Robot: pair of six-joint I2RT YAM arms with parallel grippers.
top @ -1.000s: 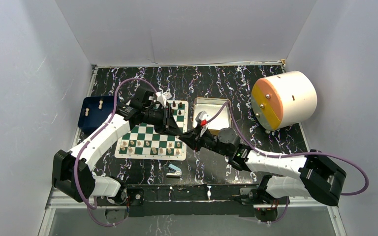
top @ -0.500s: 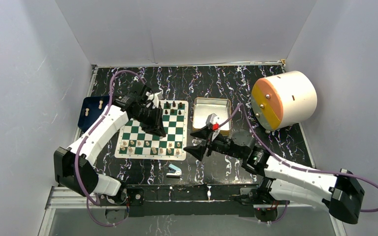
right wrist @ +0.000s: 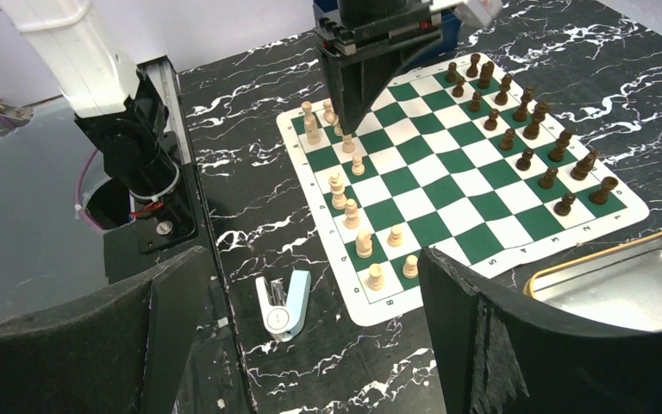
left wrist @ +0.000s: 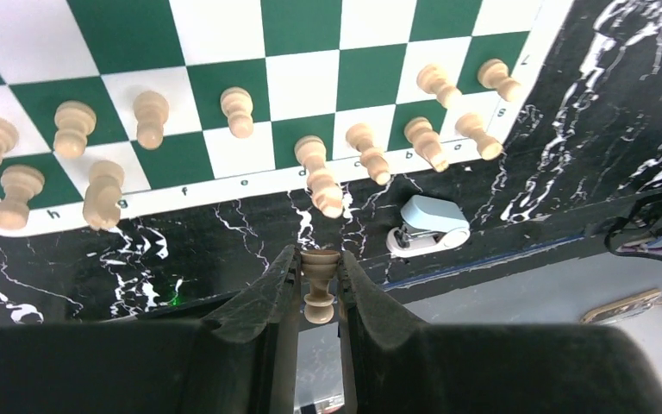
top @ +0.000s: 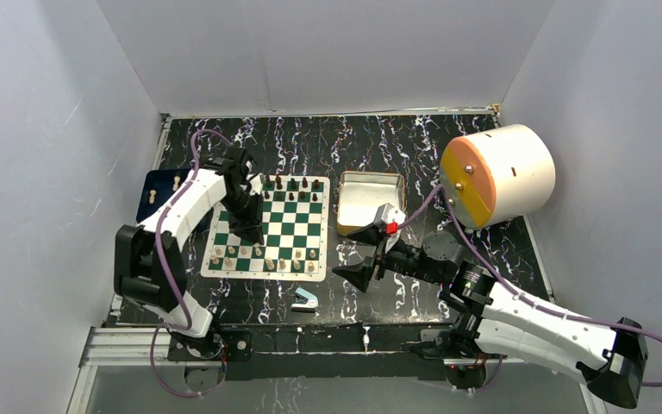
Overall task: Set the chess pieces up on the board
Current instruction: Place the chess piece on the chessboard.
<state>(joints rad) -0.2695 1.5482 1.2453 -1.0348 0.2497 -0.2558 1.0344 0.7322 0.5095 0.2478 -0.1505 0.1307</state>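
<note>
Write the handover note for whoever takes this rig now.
Left claw: shut on a pale beige wooden chess piece, over the left side of the green and white checkered board.
Right claw: open, empty, right of the board.
Done: dark brown pieces line the far rows; pale pieces stand on the near rows.
To do: place the held piece; two pale pieces seem to sit in the dark blue tray.

Board point(top: 283, 226) lies flat, dark pieces point(top: 297, 184) on its far rows, pale pieces point(top: 269, 262) near; my left fingers point(left wrist: 259, 319) pinch a pale pawn point(left wrist: 318, 285).
</note>
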